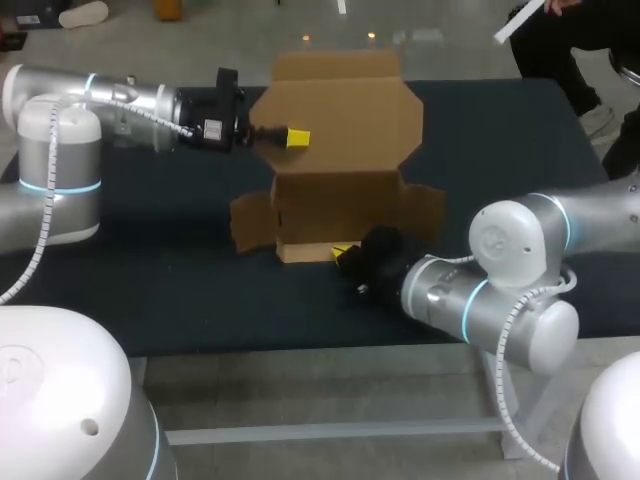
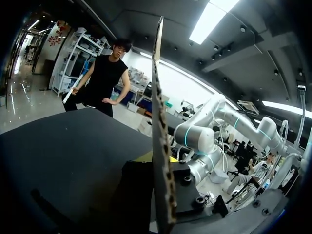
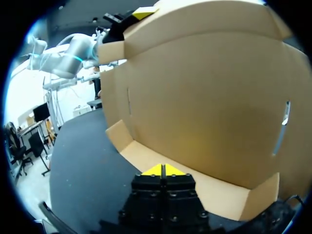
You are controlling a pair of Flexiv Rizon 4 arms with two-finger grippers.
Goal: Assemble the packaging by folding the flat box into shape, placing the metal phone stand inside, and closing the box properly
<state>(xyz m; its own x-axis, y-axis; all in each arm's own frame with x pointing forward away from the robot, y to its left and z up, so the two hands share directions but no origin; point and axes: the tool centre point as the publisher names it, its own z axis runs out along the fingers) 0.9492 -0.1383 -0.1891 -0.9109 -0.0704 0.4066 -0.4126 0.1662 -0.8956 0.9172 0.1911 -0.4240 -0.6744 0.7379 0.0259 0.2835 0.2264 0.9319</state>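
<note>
The brown cardboard box stands half folded in the middle of the table, its big lid panel raised upright behind a low base. My left gripper is shut on the left edge of that panel; in the left wrist view the cardboard runs edge-on between its fingers. My right gripper is at the base's front, shut with nothing between its tips. In the right wrist view its tips touch the low front wall below the lid. No phone stand is in view.
The box rests on a dark table top. Side flaps stick out from the base on the left and on the right. My right arm's elbow hangs over the table's front right.
</note>
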